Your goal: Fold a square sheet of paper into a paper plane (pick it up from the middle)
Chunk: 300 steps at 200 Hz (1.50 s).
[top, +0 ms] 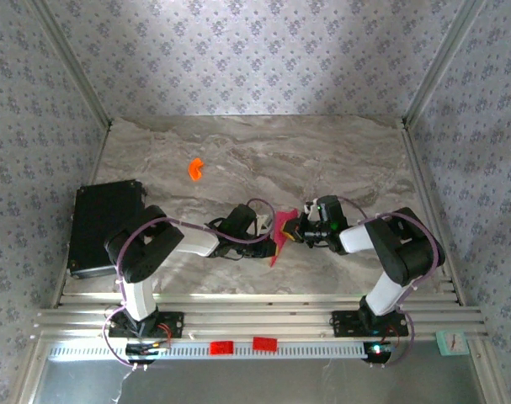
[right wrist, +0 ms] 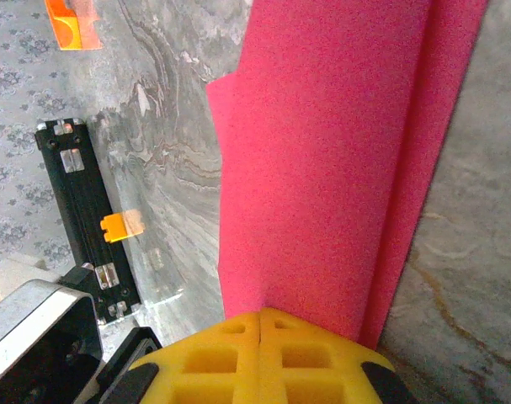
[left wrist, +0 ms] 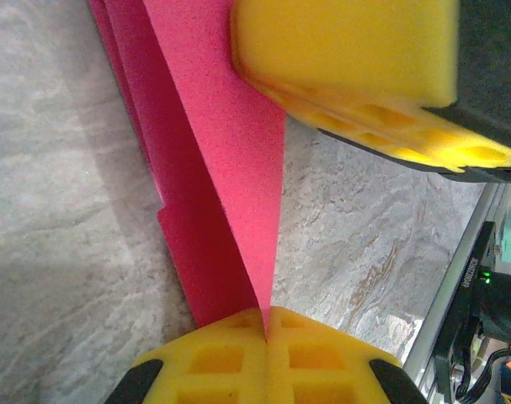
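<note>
Both arms bent inward, wrists low and nearly meeting. Left gripper and right gripper faced each other, each clamped tight on the paper plane.

Pale grey-lilac wallpaper with a small floral repeat covers three walls. Slanted aluminium posts stand at the back corners. The table has a grey-beige marble pattern under soft, even light. Aluminium rails run along its near edge.
</note>
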Motion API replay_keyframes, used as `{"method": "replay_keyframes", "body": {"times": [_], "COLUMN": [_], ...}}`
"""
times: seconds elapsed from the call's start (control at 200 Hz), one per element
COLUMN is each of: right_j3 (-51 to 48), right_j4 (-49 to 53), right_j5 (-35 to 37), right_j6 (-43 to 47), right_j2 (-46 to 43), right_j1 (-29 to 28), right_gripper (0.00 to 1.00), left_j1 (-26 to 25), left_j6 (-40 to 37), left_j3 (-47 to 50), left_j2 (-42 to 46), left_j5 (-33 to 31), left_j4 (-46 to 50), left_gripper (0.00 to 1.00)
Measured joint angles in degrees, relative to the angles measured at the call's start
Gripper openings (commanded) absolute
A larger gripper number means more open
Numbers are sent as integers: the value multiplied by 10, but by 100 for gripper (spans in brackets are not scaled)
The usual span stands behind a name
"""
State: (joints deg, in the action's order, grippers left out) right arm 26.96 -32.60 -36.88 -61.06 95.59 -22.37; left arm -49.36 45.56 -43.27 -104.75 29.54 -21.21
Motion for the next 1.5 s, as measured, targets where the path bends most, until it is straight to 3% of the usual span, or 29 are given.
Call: {"method": "replay_keyframes", "body": {"times": [0.41,0.755,0.954,1.019,1.254,1.499], "right_j3": [16,71,83,83,83,82], "right_j4": [12,139,172,175,179,177], "right_j5": [0,42,61,63,66,66], "right_j6": [9,61,75,76,76,76], "right_j2": [24,14,9,7,5,5], "right_j1": [-2,-21,-27,-27,-28,-28], "right_gripper": [2,2,2,2,2,1], "left_j1": [2,4,14,17,24,24], "left_j6": [0,-11,-13,-11,4,28], "left_j3": [0,2,11,11,-9,-75], "left_j2": [-1,36,97,114,124,58], "left_j5": [3,-16,-43,-45,-24,28], "left_j4": [0,48,104,108,112,101], "left_gripper": [1,29,34,33,13,8]}}
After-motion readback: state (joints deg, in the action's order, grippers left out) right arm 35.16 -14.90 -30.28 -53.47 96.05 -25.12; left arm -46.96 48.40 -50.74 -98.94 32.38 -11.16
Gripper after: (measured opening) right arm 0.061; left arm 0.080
